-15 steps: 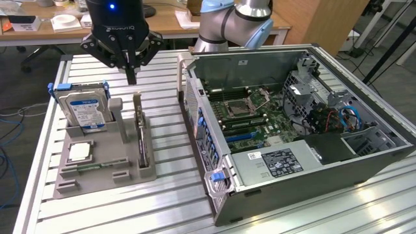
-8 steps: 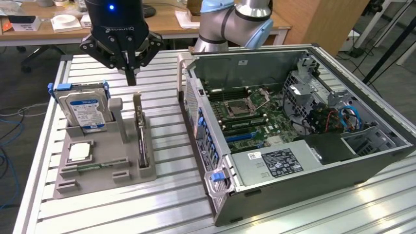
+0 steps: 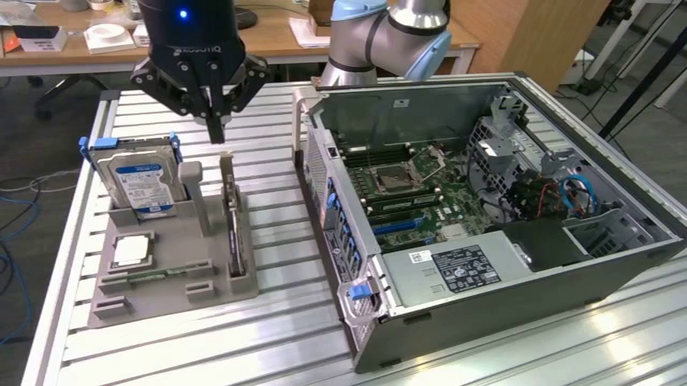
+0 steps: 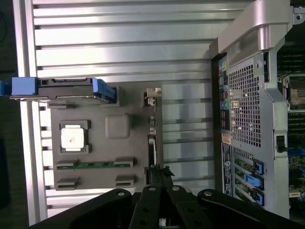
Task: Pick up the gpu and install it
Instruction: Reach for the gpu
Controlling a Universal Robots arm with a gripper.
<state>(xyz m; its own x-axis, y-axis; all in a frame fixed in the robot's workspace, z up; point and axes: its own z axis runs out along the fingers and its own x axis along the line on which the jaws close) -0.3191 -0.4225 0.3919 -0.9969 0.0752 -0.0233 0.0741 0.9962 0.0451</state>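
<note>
The gpu (image 3: 230,215) stands on edge in a slot of the grey holder (image 3: 161,293), a thin card seen edge-on in the wrist view (image 4: 152,143) with its silver bracket end away from the fingers. My gripper (image 3: 218,133) hangs above the card's near end, clear of it, with its black fingers drawn together to a point and nothing between them. In the wrist view the gripper (image 4: 160,172) lies right over one end of the card. To the exterior view's right lies the open computer case (image 3: 601,265) with its motherboard (image 3: 413,197) exposed.
The holder also carries a blue-labelled hard drive (image 3: 140,183) upright, a processor chip (image 3: 131,251) and a narrow memory stick (image 3: 150,277). The case's rear wall (image 4: 245,95) stands close beside the holder. All rests on a ribbed aluminium table (image 3: 269,338). A desk stands behind.
</note>
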